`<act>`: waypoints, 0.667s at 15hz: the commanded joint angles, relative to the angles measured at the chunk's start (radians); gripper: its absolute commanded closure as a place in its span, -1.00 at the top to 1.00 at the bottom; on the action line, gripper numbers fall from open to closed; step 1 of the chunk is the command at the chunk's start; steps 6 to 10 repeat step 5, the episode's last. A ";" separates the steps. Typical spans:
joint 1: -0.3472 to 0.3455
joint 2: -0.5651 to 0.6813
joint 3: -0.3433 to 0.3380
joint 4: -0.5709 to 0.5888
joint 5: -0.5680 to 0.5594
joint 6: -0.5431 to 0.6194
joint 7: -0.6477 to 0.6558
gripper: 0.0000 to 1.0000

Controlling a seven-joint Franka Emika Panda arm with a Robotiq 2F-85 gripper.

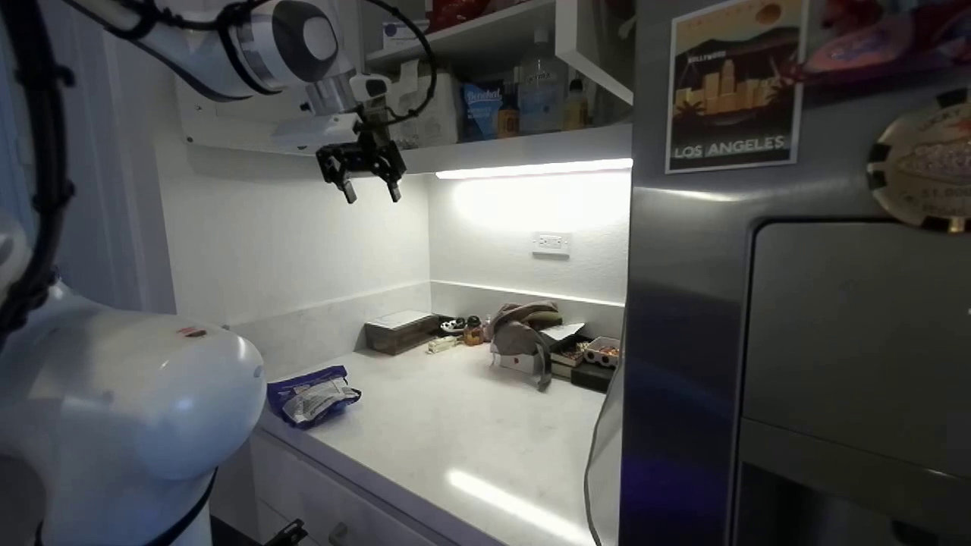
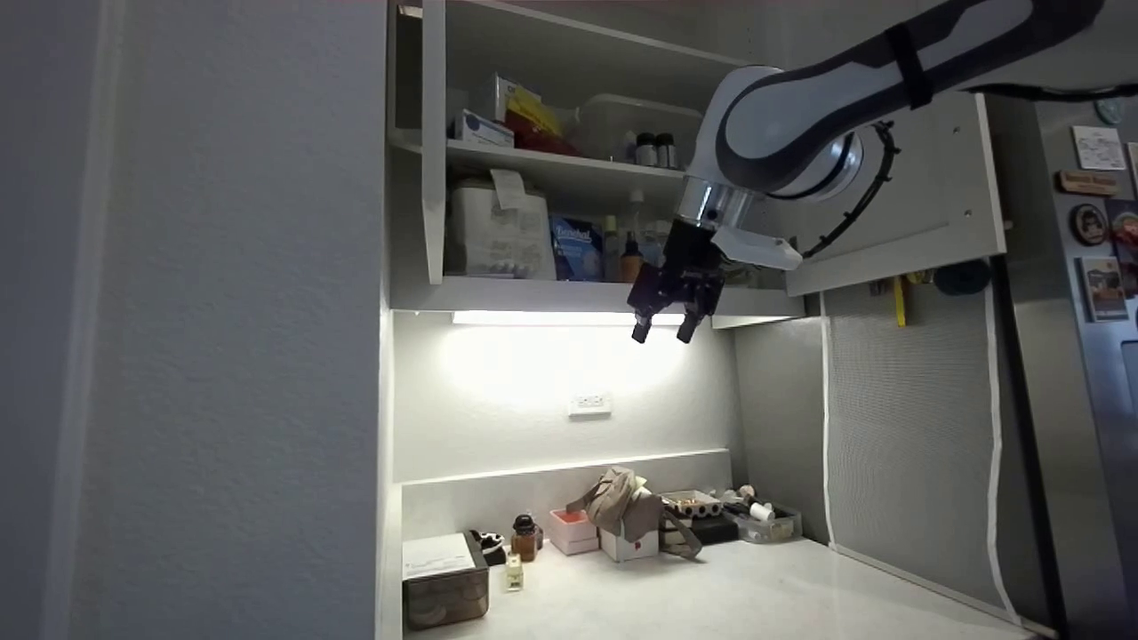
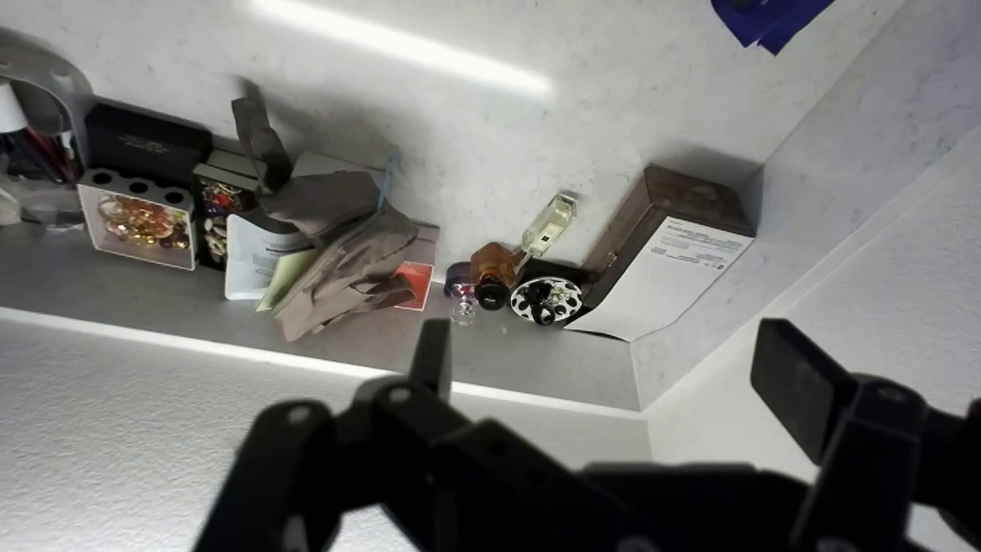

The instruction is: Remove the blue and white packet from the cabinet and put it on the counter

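The blue and white packet (image 1: 315, 396) lies on the white counter (image 1: 447, 425) beside the robot's base in an exterior view. In the wrist view a blue edge of it (image 3: 770, 19) shows at the top right on the counter (image 3: 613, 100). My gripper (image 1: 373, 197) is open, with nothing between its fingers, high above the counter and pointing down. It also hangs open in front of the cabinet (image 2: 507, 292) in an exterior view (image 2: 664, 333), fingertips just below the cabinet's bottom edge. In the wrist view both fingers are wide apart (image 3: 602, 360). The cabinet stands open.
A blue box (image 2: 578, 251), bottles and a white container (image 2: 500, 233) stand on the cabinet's lower shelf. The open cabinet door (image 2: 898, 204) is behind my arm. A brown box (image 1: 400, 334), small bottles and a brown cloth bag (image 1: 520, 334) line the counter's back. A steel fridge (image 1: 690, 303) stands beside.
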 commanded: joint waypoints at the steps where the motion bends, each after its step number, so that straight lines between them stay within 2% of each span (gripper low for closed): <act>1: -0.031 0.044 0.011 0.099 0.016 -0.104 -0.024 1.00; 2: -0.032 0.048 0.013 0.109 0.018 -0.119 -0.021 1.00; 3: -0.033 0.015 0.017 0.060 0.017 -0.075 -0.013 1.00; 10: -0.036 0.026 0.018 0.079 0.016 -0.090 -0.012 1.00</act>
